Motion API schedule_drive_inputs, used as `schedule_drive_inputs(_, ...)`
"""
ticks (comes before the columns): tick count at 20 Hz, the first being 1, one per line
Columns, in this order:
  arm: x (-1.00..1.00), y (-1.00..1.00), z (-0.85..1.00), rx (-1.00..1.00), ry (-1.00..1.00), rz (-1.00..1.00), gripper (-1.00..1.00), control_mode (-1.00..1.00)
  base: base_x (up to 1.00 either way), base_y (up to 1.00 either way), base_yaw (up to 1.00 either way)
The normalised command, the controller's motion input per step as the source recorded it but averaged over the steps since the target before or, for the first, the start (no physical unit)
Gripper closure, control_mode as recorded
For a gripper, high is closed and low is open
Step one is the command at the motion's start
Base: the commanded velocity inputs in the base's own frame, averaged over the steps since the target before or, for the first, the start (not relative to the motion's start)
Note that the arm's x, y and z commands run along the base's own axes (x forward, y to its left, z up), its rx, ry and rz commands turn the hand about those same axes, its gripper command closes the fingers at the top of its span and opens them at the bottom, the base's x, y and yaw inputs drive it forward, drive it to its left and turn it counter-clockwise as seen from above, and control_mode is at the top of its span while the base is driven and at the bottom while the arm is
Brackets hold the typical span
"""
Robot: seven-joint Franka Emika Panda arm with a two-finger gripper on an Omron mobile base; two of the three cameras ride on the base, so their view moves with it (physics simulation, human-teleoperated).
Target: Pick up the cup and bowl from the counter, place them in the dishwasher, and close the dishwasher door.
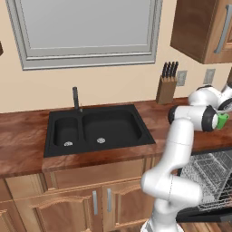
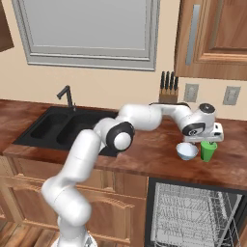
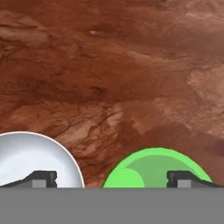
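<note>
Two dishes stand on the table: one green cup and one white bowl, side by side and very close, though whether they touch cannot be told. One claw hangs just above them, pointing down. Its jaws are spread as wide as they go and hold nothing. In the hand view one fingertip lies over the bowl and the other over the cup, with bare table between and beyond them. No contact with either dish can be seen.

One dishwasher sits below the claw, under the table's front edge, its one wire rack showing in the opening. In the left base view the rack reaches forward past the cabinet fronts, and the cup peeks out beside the arm's wrist.

One black double sink lies well off to the arm's left of the claw, with open table between. One knife block stands behind the claw by the wall, apart from the dishes. Both dishes are near the table's front edge, with only a narrow strip of table before the drop to the dishwasher.
</note>
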Motion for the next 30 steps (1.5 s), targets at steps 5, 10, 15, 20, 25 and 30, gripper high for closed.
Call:
schedule_drive_inputs(5, 0.28, -0.23, -0.25, 0.03, 0.00, 0.00, -1.00, -1.00, 0.00, 0.00, 0.00)
schedule_drive_inputs(10, 0.38, -0.07, -0.29, 0.04, 0.00, 0.00, 1.00, -1.00, 0.00, 0.00, 0.00)
schedule_drive_inputs(15, 0.03, 0.00, -0.01, 0.01, 0.00, 0.00, 1.00, -1.00, 0.00, 0.00, 0.00)
schedule_drive_inputs(20, 0.00, 0.18, 0.00, 0.00, 0.00, 0.00, 1.00, -1.00, 0.00, 0.00, 0.00)
schedule_drive_inputs(25, -0.06, 0.52, 0.00, -0.01, -0.02, 0.00, 1.00, -1.00, 0.00, 0.00, 0.00)
schedule_drive_inputs(30, -0.24, 0.85, 0.00, -0.11, -0.07, 0.01, 1.00, -1.00, 0.00, 0.00, 0.00)
